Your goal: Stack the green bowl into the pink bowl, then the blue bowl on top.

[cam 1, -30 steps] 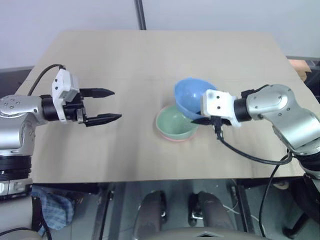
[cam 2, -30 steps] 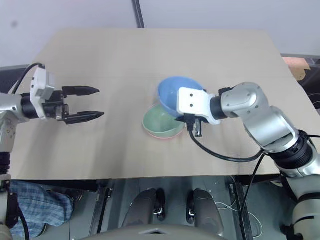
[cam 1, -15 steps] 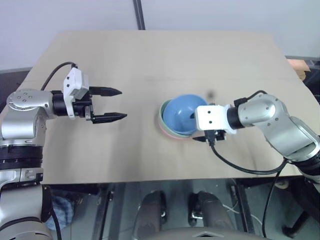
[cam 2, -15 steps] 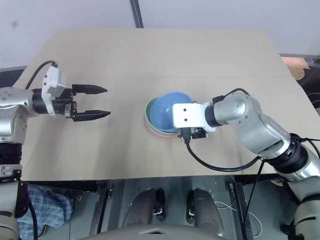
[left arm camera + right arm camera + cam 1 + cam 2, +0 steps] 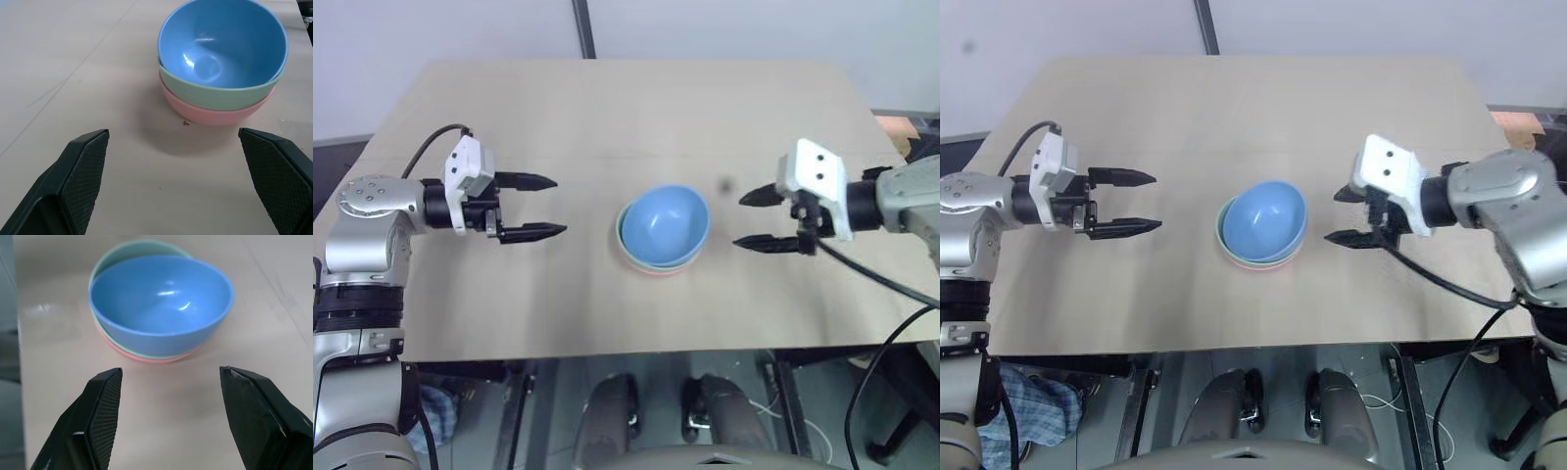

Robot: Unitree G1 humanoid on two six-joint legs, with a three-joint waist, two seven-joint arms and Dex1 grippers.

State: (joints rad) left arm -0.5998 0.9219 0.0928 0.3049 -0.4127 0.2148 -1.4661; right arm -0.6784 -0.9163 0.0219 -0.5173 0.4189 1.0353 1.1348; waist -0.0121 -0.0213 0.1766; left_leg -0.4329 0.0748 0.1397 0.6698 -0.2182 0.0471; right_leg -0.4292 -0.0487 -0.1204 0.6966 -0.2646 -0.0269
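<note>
Reaching in from the left edge of the desk (image 5: 509, 323), the left arm was held roughly level, its left pincer (image 5: 544, 207) pointing across toward the bowls with both black fingers spread wide apart and nothing between them, well apart from the stack. Right arm: bent in from the right edge, its right pincer (image 5: 753, 219) pointing back toward the stack, fingers parted and empty, near the bowls but clear of them. Stack, at the middle of the desk: the pink bowl (image 5: 215, 115) sat at the bottom on the desk, the green bowl (image 5: 215, 94) nested in it, and the blue bowl (image 5: 664, 223) rested on top, tilted a little and sitting off-centre so that a crescent of green rim showed at one side. Change from one second before: the right pincer had then been clamped on the blue bowl's rim, holding it tilted above the green bowl; it had since let go and drawn back to the right. The left pincer had barely shifted.
</note>
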